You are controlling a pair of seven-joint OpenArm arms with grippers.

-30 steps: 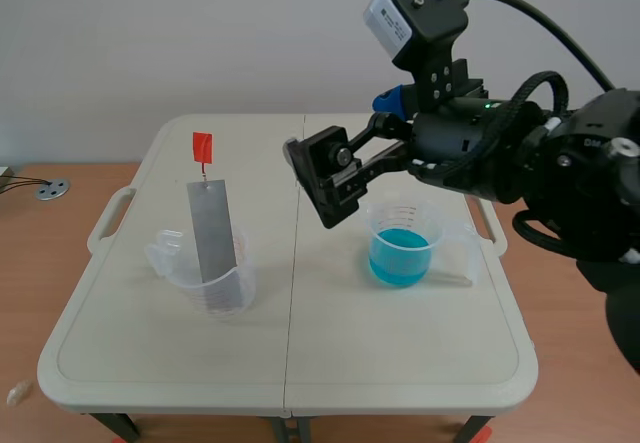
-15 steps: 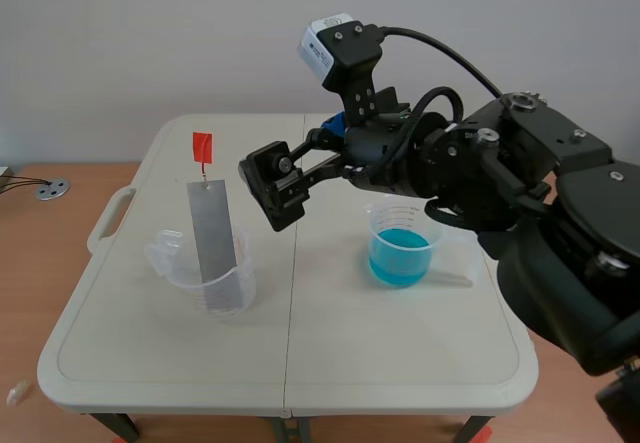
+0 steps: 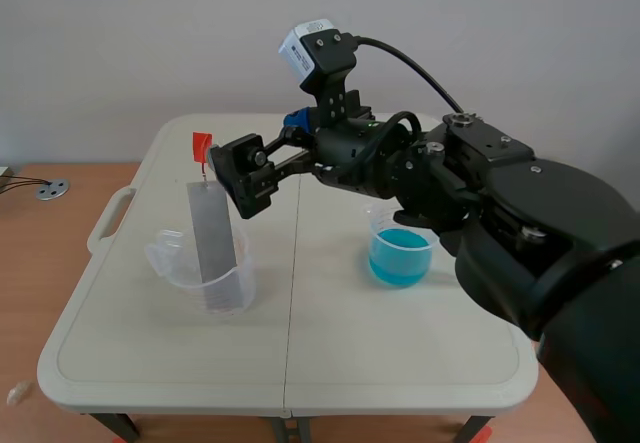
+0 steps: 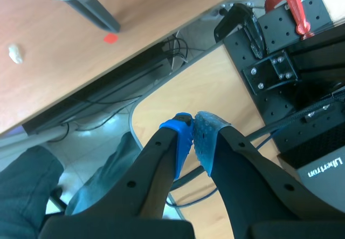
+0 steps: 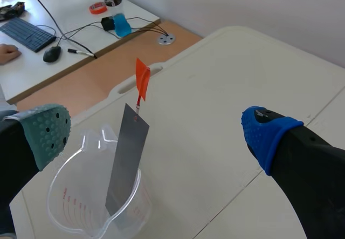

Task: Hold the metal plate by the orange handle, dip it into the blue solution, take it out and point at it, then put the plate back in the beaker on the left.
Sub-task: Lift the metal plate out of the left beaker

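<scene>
A grey metal plate (image 3: 213, 233) leans upright in the clear beaker (image 3: 208, 281) on the table's left half, its orange handle (image 3: 202, 147) sticking up on a thin wire. The beaker of blue solution (image 3: 402, 253) stands on the right half. My right gripper (image 3: 243, 177) hovers open just right of the handle, above the plate. In the right wrist view the right gripper (image 5: 156, 136) has its pads wide apart, with the handle (image 5: 142, 80) and plate (image 5: 127, 161) ahead between them, untouched. My left gripper (image 4: 194, 142) is shut on nothing and hangs off the table.
The beige folding table (image 3: 290, 363) has a seam down its middle and side handles. A side desk (image 5: 59, 31) with keyboard, mouse and cables lies beyond the table's far left. The left wrist view shows a table leg (image 4: 97, 9), floor and a red clamp (image 4: 294, 4).
My right arm has swung left from above the blue beaker to beside the orange handle, gripper still open. The plate and both beakers have not moved.
</scene>
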